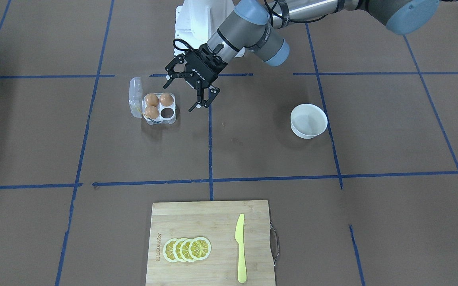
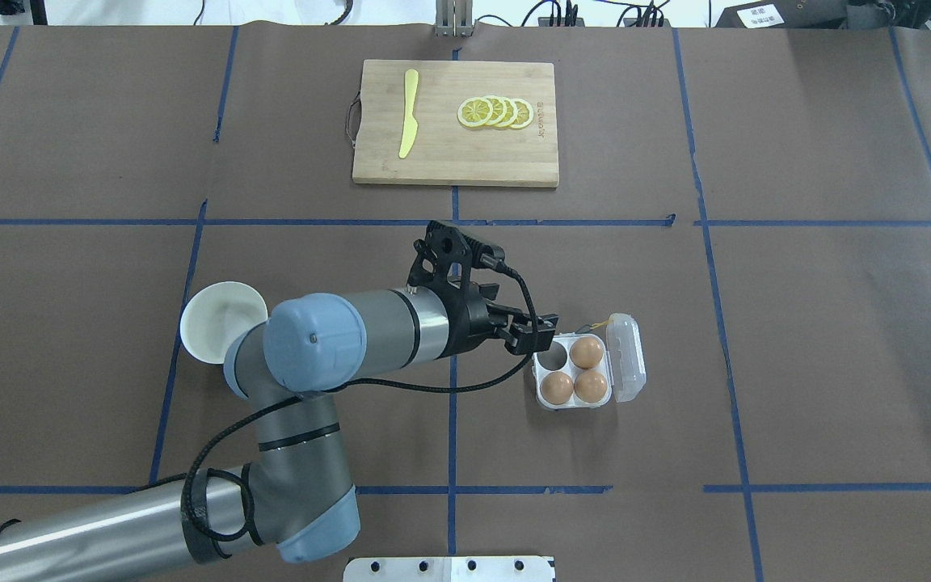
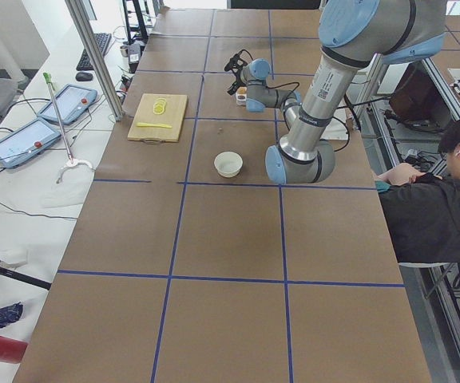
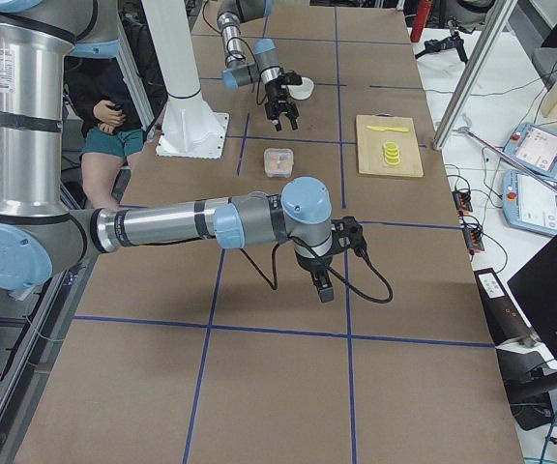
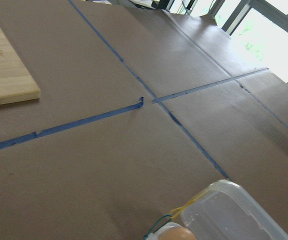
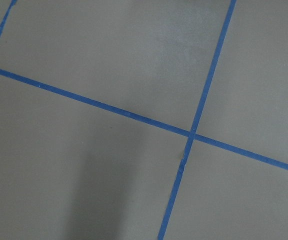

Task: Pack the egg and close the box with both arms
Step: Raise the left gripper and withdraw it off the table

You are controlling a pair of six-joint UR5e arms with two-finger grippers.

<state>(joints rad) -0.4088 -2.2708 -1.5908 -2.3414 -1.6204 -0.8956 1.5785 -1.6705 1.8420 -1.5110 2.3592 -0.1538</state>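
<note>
So, left gripper (image 1: 180,97): fingers spread wide, gripping nothing; it hangs above the table just beside the box, on the side of the vacant cell, touching neither box nor eggs
Left arm (image 2: 368,331): reaches across the middle of the table towards the box; its wrist camera looks past the lid's edge to brown paper and tape
Box (image 1: 172,106): clear four-cell carton standing on the table; three cells filled, one vacant at the corner nearest the left gripper
Eggs (image 1: 152,99): three brown ones, each seated in its own cell; they look alike, so which is the task's egg I cannot tell
Lid (image 1: 134,97): swung up on the side away from the left gripper; yellow string (image 1: 142,113) trails along the hinge edge
Right gripper (image 4: 325,283): seen only in the side view; whether released or clenched I cannot tell; it points down over bare paper by a tape crossing, well apart from the box
Bowl (image 1: 308,134): round, white; well apart from the box, on the left arm's side
Cutting board (image 1: 213,222): wooden, at the edge opposite the operators; lemon slices (image 1: 187,249) overlap in a row; yellow knife (image 1: 240,248) lies beside them
</note>
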